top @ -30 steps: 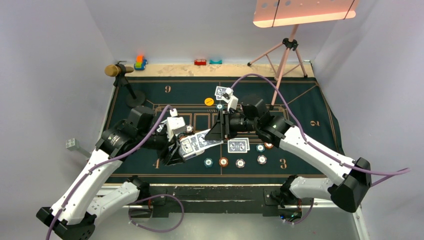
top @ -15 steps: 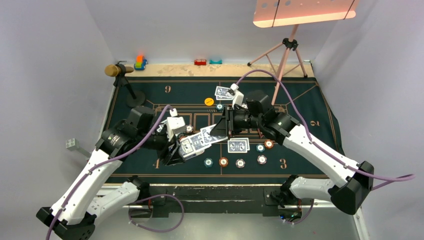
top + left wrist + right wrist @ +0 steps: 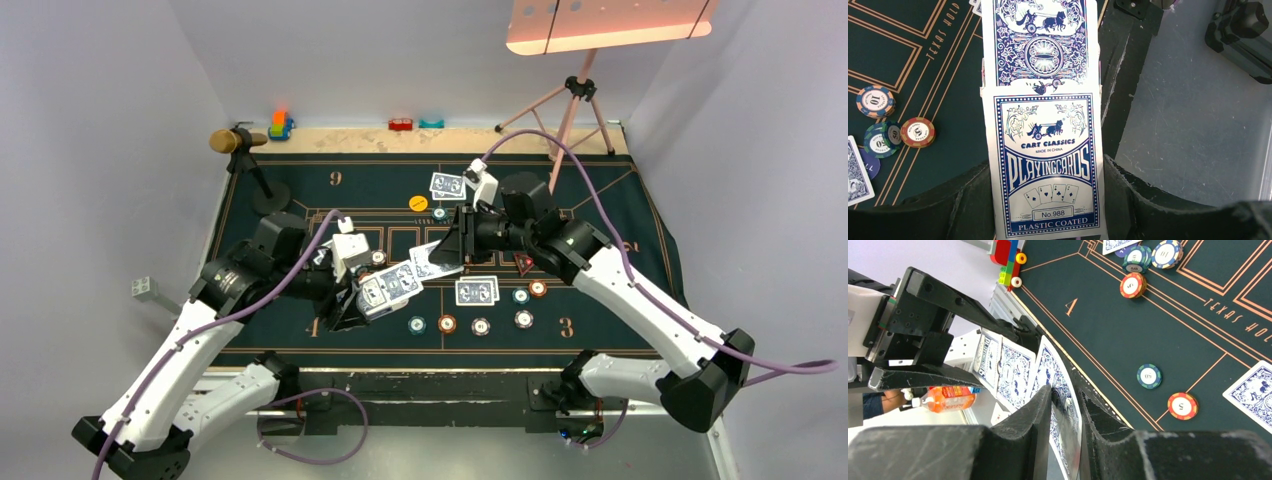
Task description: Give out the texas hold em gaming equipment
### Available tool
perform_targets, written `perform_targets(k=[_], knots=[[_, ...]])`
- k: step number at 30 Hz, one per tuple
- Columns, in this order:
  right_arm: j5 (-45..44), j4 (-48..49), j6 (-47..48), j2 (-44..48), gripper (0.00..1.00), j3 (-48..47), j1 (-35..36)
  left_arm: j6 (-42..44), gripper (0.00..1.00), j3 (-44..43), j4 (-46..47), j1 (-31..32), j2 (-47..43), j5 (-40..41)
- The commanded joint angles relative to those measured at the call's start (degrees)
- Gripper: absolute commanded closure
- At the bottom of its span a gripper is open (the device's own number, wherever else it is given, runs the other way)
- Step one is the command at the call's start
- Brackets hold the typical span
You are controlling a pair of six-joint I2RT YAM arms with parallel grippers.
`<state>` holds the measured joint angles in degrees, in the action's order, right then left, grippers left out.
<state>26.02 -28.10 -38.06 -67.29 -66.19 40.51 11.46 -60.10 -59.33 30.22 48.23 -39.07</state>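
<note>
I log: left claw clamped on the deck over the mat, right claw pinching one card just beside it, chips and other cards lying on the mat.

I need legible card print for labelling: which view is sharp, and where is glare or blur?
Left wrist: card box print crisp, bright washout at the right edge. Right wrist: near fingers dark and soft, chips on the mat sharp. Top: lamp panel glows overexposed, cards too small to read.
</note>
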Motion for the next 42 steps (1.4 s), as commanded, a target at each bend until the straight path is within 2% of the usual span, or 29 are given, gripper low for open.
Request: perform_targets(k=[1, 4, 7, 12, 14, 20, 24, 28, 34, 42], knots=[[-1.6, -1.5, 2.1, 1.9, 0.76, -3.6, -0.9, -0.8, 0.83, -0.5, 2.1, -0.5, -1.0, -2.3], [-1.9, -2.4, 2.6, 1.8, 0.79, -4.5, -1.1, -0.8, 0.83, -0.2, 2.1, -0.5, -1.2, -2.3], [-2.5, -3.1, 3.4, 2.4, 0.88, -5.9, -1.9, -0.8, 0.83, 0.0, 1.9, -0.5, -1.4, -2.3], [-4.2, -4.0, 5.1, 1.7, 0.97, -9.1, -3.8, -0.5, 0.83, 0.2, 1.4, -0.5, -2.0, -2.3], [-4.5, -3.5, 5.8, -0.2, 1.00, -9.8, -3.9, -0.4, 0.83, 0.3, 1.1, -0.5, -2.4, -2.3], [-8.7, 0.1, 8.8, -10.6, 1.00, -10.6, -3.9, -0.4, 0.83, 0.4, 0.3, -0.5, -3.1, -2.0], [-20.0, -1.9, 15.4, -22.7, 1.00, -16.3, -3.4, 0.6, 0.83, -0.2, -1.5, -0.5, -2.9, -1.8], [-38.1, -4.5, 20.4, -32.6, 1.00, -24.4, -1.1, 1.3, 0.83, 0.1, -2.7, -0.6, -3.1, -1.9], [-58.9, -3.8, 27.1, -43.9, 1.00, -33.2, 4.5, 1.6, 0.83, -0.1, -3.6, -0.5, -3.8, -2.3], [-77.9, -5.7, 31.3, -57.0, 1.00, -38.8, 12.1, 2.1, 0.82, -0.1, -5.0, -0.6, -4.7, -2.3]])
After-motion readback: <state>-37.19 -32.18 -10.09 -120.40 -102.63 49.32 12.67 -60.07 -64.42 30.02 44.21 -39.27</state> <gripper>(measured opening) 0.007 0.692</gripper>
